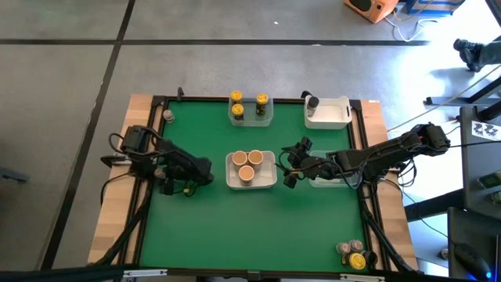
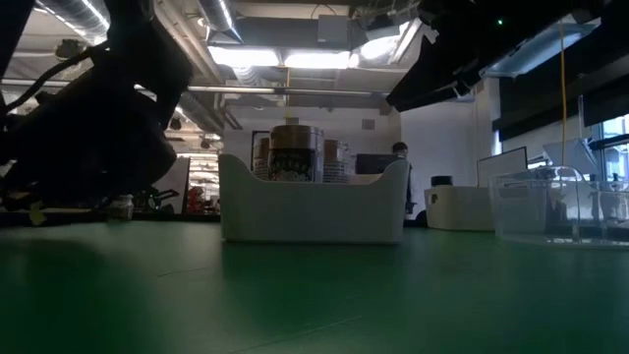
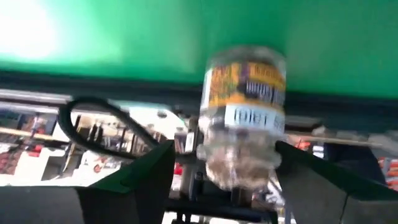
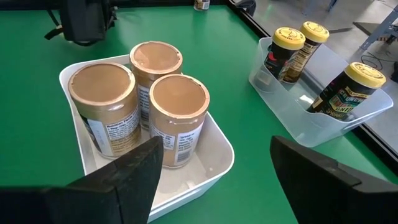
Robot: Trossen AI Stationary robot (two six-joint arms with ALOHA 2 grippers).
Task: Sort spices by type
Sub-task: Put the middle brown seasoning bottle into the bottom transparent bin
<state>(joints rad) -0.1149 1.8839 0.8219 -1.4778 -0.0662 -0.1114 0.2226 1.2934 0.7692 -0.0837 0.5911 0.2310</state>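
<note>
The spices are small jars. Three tan-capped ones (image 4: 155, 93) stand in a white tub (image 1: 232, 180) at the table's middle. Three yellow-capped ones (image 1: 249, 104) stand in a clear tub (image 4: 292, 127) at the far edge. A dark-capped one (image 1: 312, 102) stands in a white tub (image 1: 337, 117) at the far right. My left gripper (image 1: 190, 178) is open left of the middle tub, with a blurred clear jar with a yellow label (image 3: 244, 112) between its fingers. My right gripper (image 1: 290, 166) hangs open just right of the middle tub with nothing between its fingers. My left gripper stands around the yellow-labelled jar, one finger on each side of its body. A clear gap shows between one finger (image 3: 152, 171) and the jar. The other finger (image 3: 298, 171) meets the jar's outline, and I cannot tell whether it touches.
A lone jar (image 1: 167, 116) stands at the far left corner. Several jars (image 1: 352, 254) are grouped at the near right corner. Another clear tub (image 2: 560, 206) sits under my right arm. Open green table lies along the near side.
</note>
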